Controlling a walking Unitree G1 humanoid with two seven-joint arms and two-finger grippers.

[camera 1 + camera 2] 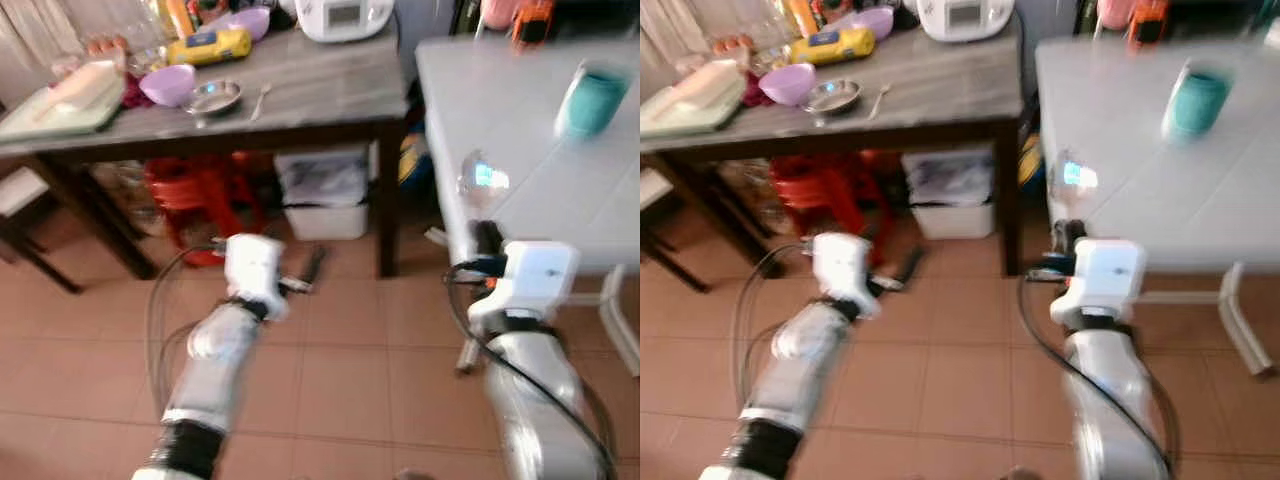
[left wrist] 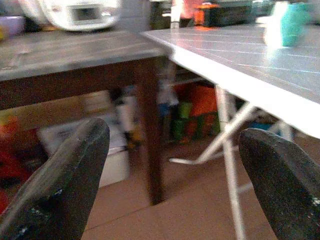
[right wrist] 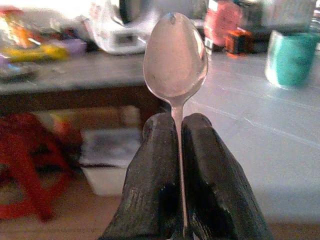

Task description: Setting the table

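My right gripper (image 3: 180,127) is shut on the handle of a metal spoon (image 3: 175,55), which stands upright with its bowl above the fingers. In the eye views the spoon's bowl (image 1: 483,178) hangs at the near left edge of the white table (image 1: 520,110). A teal cup (image 1: 594,100) stands farther back on that table. My left gripper (image 1: 310,268) is held at about table height, open with nothing between its fingers (image 2: 65,185). On the grey-topped wooden table (image 1: 330,85) lie a purple bowl (image 1: 168,84), a metal dish (image 1: 213,96) and another spoon (image 1: 260,100).
A white rice cooker (image 1: 345,17), a yellow package (image 1: 208,46) and a pale tray (image 1: 62,100) crowd the wooden table. A red stool (image 1: 200,195) and a white bin (image 1: 322,195) sit beneath it. Tiled floor (image 1: 370,370) lies ahead between the tables.
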